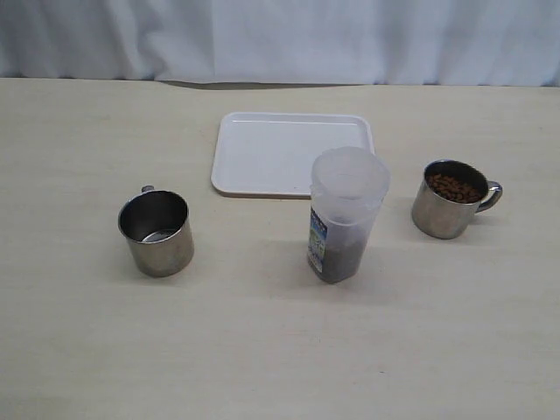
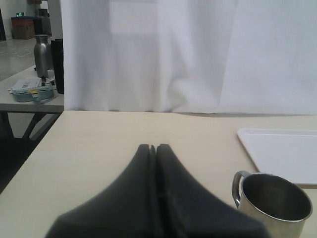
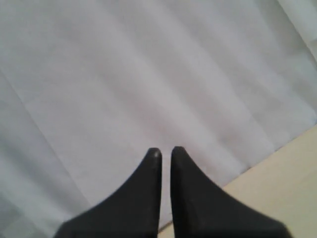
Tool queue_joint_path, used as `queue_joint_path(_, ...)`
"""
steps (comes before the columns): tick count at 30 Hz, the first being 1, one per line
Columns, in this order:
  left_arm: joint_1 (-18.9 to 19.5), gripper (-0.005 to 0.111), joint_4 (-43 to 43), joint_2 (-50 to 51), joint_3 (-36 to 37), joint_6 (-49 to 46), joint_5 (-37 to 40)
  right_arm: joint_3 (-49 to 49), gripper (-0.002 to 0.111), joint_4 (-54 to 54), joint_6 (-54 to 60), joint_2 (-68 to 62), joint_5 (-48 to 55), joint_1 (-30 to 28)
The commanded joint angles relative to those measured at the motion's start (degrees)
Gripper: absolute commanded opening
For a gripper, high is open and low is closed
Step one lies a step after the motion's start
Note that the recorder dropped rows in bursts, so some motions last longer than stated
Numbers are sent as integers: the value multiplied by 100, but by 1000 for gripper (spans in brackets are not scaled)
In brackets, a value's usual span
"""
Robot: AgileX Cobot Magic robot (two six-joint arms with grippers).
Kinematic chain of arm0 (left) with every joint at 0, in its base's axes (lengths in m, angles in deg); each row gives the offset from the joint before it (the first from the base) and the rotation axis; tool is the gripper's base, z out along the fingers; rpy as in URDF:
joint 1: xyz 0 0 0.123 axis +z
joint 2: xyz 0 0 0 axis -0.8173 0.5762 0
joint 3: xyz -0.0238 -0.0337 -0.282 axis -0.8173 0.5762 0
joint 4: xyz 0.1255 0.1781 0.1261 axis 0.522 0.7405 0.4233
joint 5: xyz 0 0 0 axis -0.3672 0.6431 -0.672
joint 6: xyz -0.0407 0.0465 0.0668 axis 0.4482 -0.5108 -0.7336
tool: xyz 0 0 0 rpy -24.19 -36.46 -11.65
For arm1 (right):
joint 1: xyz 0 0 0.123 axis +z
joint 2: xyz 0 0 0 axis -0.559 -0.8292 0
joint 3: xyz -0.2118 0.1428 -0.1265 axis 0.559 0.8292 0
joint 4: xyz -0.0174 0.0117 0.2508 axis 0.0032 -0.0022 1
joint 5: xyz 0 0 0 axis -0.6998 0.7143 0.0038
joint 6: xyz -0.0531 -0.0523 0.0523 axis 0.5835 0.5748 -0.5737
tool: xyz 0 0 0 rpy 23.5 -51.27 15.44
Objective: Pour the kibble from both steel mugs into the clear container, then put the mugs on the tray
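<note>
Two steel mugs stand on the table. The left steel mug (image 1: 156, 232) looks empty; it also shows in the left wrist view (image 2: 275, 203), handle toward the curtain. The right steel mug (image 1: 451, 199) holds kibble (image 1: 453, 187). Between them stands the clear container (image 1: 346, 214), lidded, with kibble (image 1: 339, 261) in its bottom. The white tray (image 1: 293, 153) lies bare behind it. Neither gripper appears in the exterior view. My left gripper (image 2: 153, 147) is shut on nothing, short of the left mug. My right gripper (image 3: 166, 150) points at the curtain, fingers nearly touching, holding nothing.
A white curtain (image 1: 280, 39) closes off the table's far edge. In the left wrist view a side table (image 2: 34, 99) past the table's edge carries a steel bottle (image 2: 42, 53) and a dark flask. The tray's corner (image 2: 282, 151) lies beyond the left mug.
</note>
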Motion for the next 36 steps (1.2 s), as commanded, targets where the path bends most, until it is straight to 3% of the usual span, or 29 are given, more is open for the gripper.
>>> queue_joint_path(1, -36, 0, 7, -12, 9, 19, -84, 21, 5, 60, 850, 21, 558, -26)
queue_joint_path(7, -36, 0, 7, -12, 9, 19, -84, 21, 5, 60, 1265, -1406, 654, -26)
queue_joint_path(10, -36, 0, 7, -12, 9, 19, -84, 21, 5, 60, 1516, -2992, 641, -8)
queue_joint_path(13, -36, 0, 7, -12, 9, 19, -84, -200, 5, 60, 1925, -4687, 399, 726)
queue_joint_path(17, -36, 0, 7, -12, 9, 19, -84, -224, 5, 60, 2311, -6003, -782, 1755)
queue_joint_path(21, -36, 0, 7, -12, 9, 19, -84, -224, 5, 60, 2376, -7081, -2057, 2256)
queue_joint_path(36, -36, 0, 7, -12, 9, 19, -84, -298, 5, -1387, 936, -9657, -5435, 2309)
